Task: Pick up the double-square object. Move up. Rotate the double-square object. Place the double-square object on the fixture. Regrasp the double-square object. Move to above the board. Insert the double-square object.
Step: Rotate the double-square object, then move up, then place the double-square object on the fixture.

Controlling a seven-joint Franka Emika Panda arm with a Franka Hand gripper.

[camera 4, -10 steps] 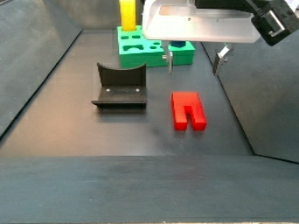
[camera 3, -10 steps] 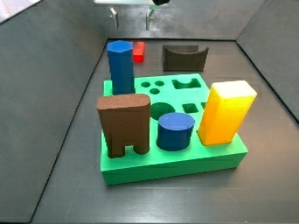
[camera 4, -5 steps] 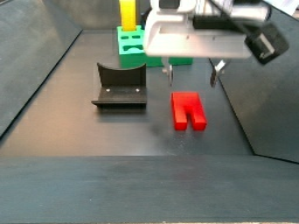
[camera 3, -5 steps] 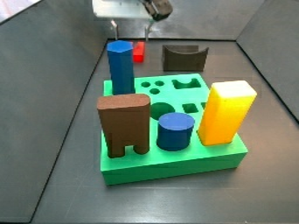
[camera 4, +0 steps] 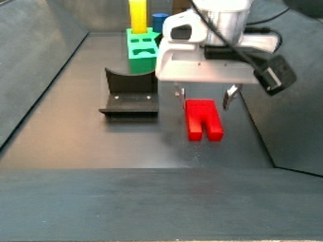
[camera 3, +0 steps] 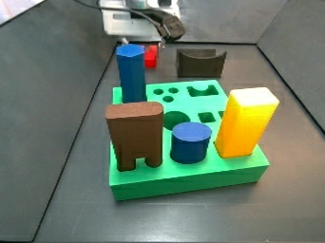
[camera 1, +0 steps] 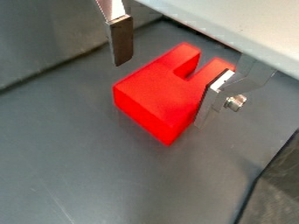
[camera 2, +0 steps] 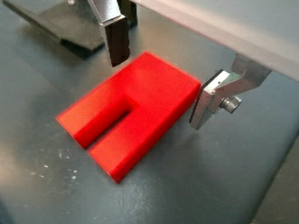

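Observation:
The double-square object, a glossy red block with a slot between two prongs, lies flat on the dark floor to the right of the fixture. My gripper hangs low over its far end and is open. In both wrist views the two fingers stand on either side of the double-square object. One silver finger is close against its side, the other finger stands a little apart. The gripper holds nothing. The green board lies at the other end of the bin.
On the board stand a blue hexagonal column, a brown arch block, a blue cylinder and a yellow block. Sloping grey walls ring the floor. The fixture shows beyond one finger.
The gripper has come down from above the floor toward the double-square object, and its open fingers now straddle the block's end. The block has not moved.

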